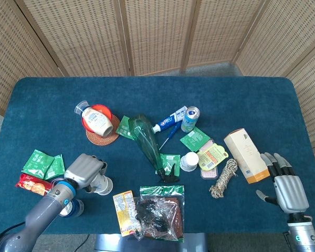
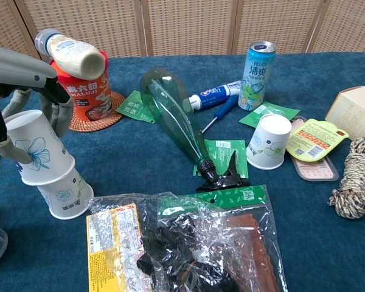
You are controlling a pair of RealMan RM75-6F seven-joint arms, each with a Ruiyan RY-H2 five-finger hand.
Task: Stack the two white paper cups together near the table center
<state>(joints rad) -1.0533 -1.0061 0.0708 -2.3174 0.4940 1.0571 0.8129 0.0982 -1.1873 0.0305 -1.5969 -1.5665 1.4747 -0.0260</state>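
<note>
At about seven o'clock on the blue table (image 1: 52,100), the left hand (image 1: 84,170) wraps its fingers around an upside-down white paper cup (image 2: 33,148), set slightly tilted over a second inverted cup (image 2: 65,193) standing on the cloth. The right hand (image 1: 287,190) rests at four o'clock, fingers spread, holding nothing. These cups look light, thin and easily crushed; a gentle hold around the mid-wall seems safest. A third cup (image 2: 269,142) stands near centre.

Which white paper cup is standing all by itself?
The upside-down paper cup beside the green bottle's neck. The other two cups are nested together at the left robot hand.
</note>
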